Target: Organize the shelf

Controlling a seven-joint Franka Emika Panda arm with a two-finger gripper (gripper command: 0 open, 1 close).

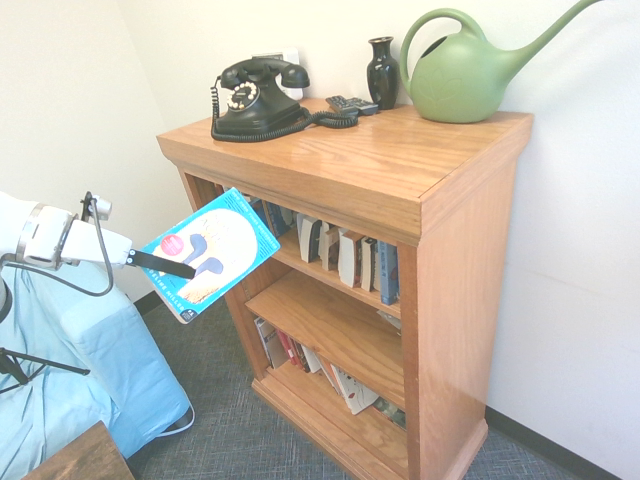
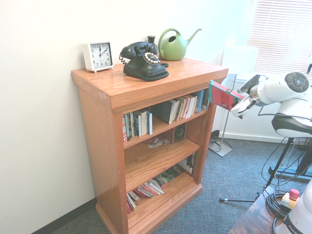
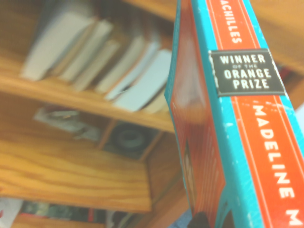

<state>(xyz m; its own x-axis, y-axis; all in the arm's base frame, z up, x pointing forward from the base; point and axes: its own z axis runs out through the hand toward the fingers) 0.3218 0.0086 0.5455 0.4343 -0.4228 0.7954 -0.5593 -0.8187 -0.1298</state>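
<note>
Shelf [image 1: 440,190] stands against the wall, three open tiers. Top board carries a black phone [image 1: 258,98], a dark vase [image 1: 382,72], a green watering can [image 1: 465,72] and, at the far end, a white clock [image 2: 98,56]. Top tier holds a row of leaning books [image 1: 340,252]; middle tier is mostly bare with some paper [image 2: 157,142] and a dark boxy item at the back; bottom tier has slumped books [image 2: 146,189]. Gripper [image 1: 185,268] clamped tight on a teal book [image 1: 210,253], held in the air just in front of the top tier's end, tilted, clear of the wood. Wrist view shows its teal and orange spine [image 3: 256,118] close up, print reading "WINNER OF THE ORANGE PRIZE".
</note>
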